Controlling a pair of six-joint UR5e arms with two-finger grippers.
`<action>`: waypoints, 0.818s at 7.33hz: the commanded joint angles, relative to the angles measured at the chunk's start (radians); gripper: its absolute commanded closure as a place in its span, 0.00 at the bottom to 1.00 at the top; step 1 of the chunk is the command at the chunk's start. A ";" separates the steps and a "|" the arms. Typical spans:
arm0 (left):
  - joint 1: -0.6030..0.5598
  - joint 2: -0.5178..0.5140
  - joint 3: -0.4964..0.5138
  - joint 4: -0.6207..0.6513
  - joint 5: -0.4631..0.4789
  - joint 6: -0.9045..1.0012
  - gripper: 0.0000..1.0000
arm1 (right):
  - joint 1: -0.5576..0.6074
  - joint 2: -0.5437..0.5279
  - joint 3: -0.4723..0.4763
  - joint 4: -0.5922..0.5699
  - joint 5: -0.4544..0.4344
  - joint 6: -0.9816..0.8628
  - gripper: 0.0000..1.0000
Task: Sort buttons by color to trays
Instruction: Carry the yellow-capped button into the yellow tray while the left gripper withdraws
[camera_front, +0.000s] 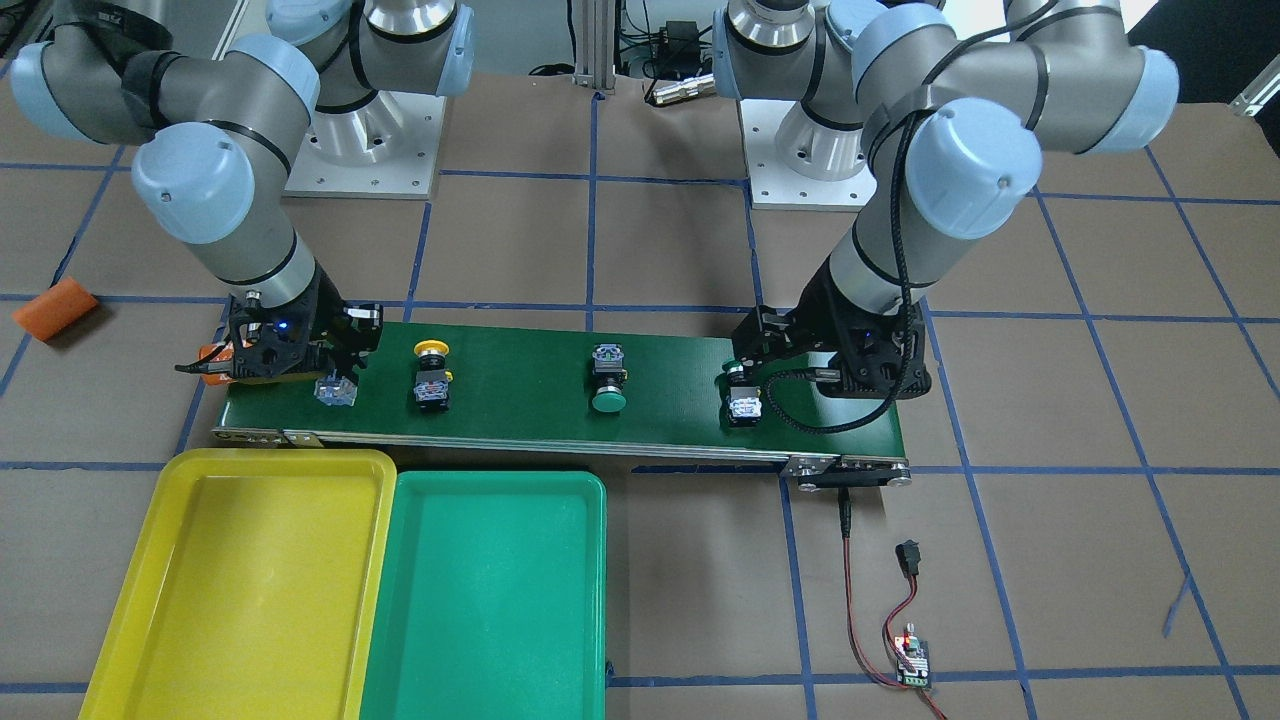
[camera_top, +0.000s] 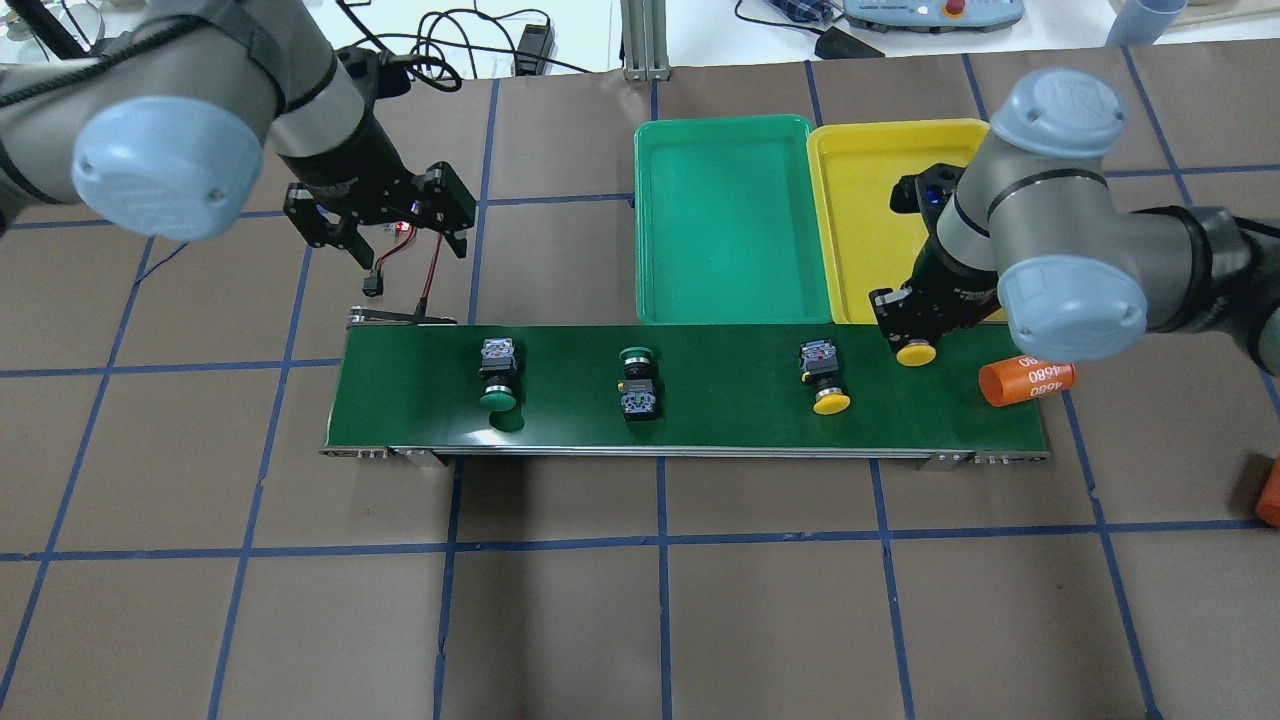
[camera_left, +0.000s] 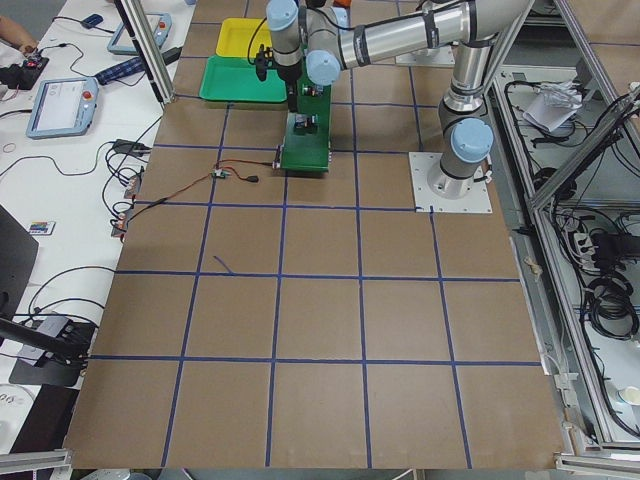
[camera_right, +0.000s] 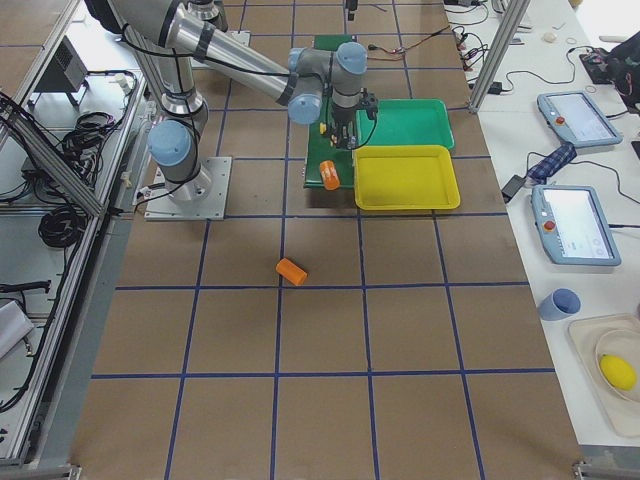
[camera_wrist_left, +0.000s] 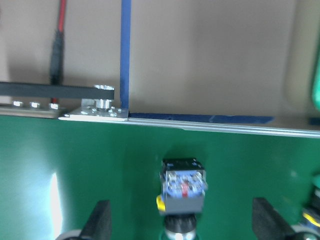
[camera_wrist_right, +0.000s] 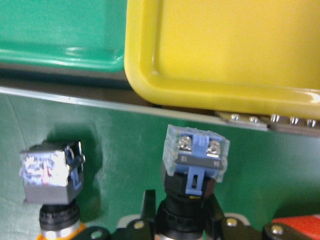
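- Nearest the robot, a lone orange cylinder (camera_top: 1270, 490) is seen lying on the brown tabletop (camera_top: 640, 620), at the right edge of the overhead view and well apart from everything else.
- Beyond it a long dark-green conveyor belt (camera_top: 730, 390) is laid across the tabletop; a printed orange cylinder (camera_top: 1027, 381), marked "4680", is found at the belt's right end.
- Three buttons are left lying free on the belt; the end green button (camera_top: 497, 375) is turned cap toward the robot; the middle green button (camera_top: 637, 380) is turned cap away; the loose yellow button (camera_top: 825, 380) is turned cap toward the robot.
- The gripped yellow button (camera_top: 915, 352) is clenched at its black body by the right hand (camera_top: 912, 328); its contact block is pointed at the trays; whether it is lifted off the belt cannot be told.
- The left hand (camera_top: 390, 235) is held above the end green button; its fingers are spread wide to either side; nothing is grasped or touched.
- Farthest, the green tray (camera_top: 735, 220) and the yellow tray (camera_top: 860, 230) are set side by side with edges touching, just beyond the belt's far edge; the yellow one is placed on the robot's right, directly past the gripped yellow button.
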 joint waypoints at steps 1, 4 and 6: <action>-0.008 0.037 0.156 -0.254 0.044 -0.048 0.00 | -0.001 0.231 -0.293 0.025 -0.050 -0.002 0.95; -0.009 0.043 0.144 -0.197 0.011 -0.049 0.00 | 0.001 0.286 -0.357 0.130 -0.046 0.002 0.00; -0.010 0.114 0.100 -0.229 0.016 -0.049 0.00 | 0.004 0.236 -0.342 0.216 -0.040 0.007 0.00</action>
